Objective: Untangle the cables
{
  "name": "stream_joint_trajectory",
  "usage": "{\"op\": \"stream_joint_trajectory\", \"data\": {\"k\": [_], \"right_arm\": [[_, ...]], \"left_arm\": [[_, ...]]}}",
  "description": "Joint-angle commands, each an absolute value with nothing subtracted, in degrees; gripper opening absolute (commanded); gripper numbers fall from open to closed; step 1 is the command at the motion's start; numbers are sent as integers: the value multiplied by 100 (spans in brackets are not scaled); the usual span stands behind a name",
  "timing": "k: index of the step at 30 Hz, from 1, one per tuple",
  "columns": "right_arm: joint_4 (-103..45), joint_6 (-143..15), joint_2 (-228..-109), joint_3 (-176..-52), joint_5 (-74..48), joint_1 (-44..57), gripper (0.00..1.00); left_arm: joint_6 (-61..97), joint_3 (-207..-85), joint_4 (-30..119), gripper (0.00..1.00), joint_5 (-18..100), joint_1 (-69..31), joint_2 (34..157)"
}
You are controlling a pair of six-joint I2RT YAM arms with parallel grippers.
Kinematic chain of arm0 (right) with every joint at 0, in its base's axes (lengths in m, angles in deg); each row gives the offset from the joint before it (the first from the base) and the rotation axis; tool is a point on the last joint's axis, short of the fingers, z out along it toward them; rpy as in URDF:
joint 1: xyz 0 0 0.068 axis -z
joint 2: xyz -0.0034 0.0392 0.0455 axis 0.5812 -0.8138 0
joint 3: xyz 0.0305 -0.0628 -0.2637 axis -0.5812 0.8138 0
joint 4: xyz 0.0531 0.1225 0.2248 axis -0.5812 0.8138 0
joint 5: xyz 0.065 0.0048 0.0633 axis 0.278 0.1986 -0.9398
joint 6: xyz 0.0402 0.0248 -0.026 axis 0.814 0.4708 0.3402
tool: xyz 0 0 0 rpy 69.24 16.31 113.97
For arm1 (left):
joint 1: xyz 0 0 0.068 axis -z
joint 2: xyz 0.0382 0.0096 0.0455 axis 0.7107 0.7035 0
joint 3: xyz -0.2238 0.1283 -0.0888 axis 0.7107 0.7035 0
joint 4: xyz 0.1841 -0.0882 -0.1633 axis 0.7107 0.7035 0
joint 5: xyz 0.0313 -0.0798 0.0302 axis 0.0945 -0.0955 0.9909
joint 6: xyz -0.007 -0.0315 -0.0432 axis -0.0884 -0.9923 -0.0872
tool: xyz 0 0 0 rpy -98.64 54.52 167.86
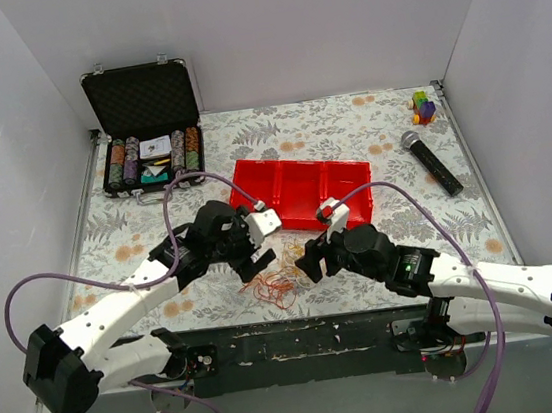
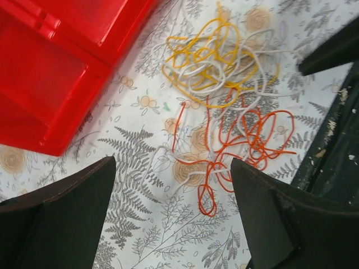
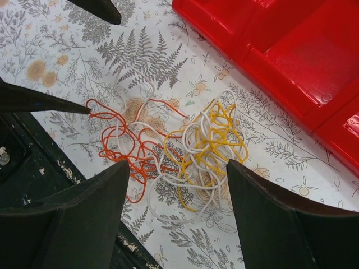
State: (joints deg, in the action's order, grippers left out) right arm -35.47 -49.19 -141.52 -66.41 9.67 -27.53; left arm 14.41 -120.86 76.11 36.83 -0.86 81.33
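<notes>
Cables: we see the cables [image 2: 224,101] as one loose clump on the tabletop [image 1: 367,125], close to its near edge and between the two arms.
Orange: the orange strands [image 2: 247,140] make up the near side of the clump, with a white strand [image 2: 178,126] running out beside them.
Yellow and white: the yellow loops [image 2: 207,50] and white loops [image 2: 247,73] cross each other many times on the far side.
Left fingers: the left fingers [image 2: 67,218] are spread wide above the orange end and hold nothing. From the right wrist view one tip sits just beside an orange loop; we cannot tell whether it touches.
Right fingers: the right fingers [image 3: 73,218] are also spread wide and bare, above the yellow and white part.
Tray: the red tray [image 1: 304,188] lies just beyond the clump, with no cable in it.
Done: we judge that very little is done. The colours lean to separate sides, but no strand lies free.
Left: nearly all of it, since each colour has to be pulled clear of the others.
</notes>
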Motion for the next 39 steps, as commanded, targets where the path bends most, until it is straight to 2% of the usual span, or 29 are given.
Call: {"op": "stream_joint_trajectory", "data": {"k": [1, 6, 12, 28, 36, 39], "right_arm": [[-3844, -4869, -14125, -6640, 969, -2775, 78], [-3870, -4886, -14248, -6666, 943, -2775, 78], [-3888, -4869, -14327, -6719, 934, -2775, 78], [-3756, -4886, -14485, -6921, 960, -2783, 78], [-3808, -4790, -14564, -6912, 960, -2775, 77], [-3896, -4790, -14626, -6930, 952, -2783, 77]], "left_arm": [[996, -11912, 7013, 88, 3611, -686, 8188], [775, -11886, 7126, 91, 3206, -1610, 8531], [1073, -11596, 7477, 92, 2556, -1672, 8865], [1188, -11157, 6995, 88, 2134, -2129, 9296], [1241, -10963, 6977, 66, 1711, -2129, 9437], [1241, -10893, 6872, 53, 1807, -2129, 9472]]}}
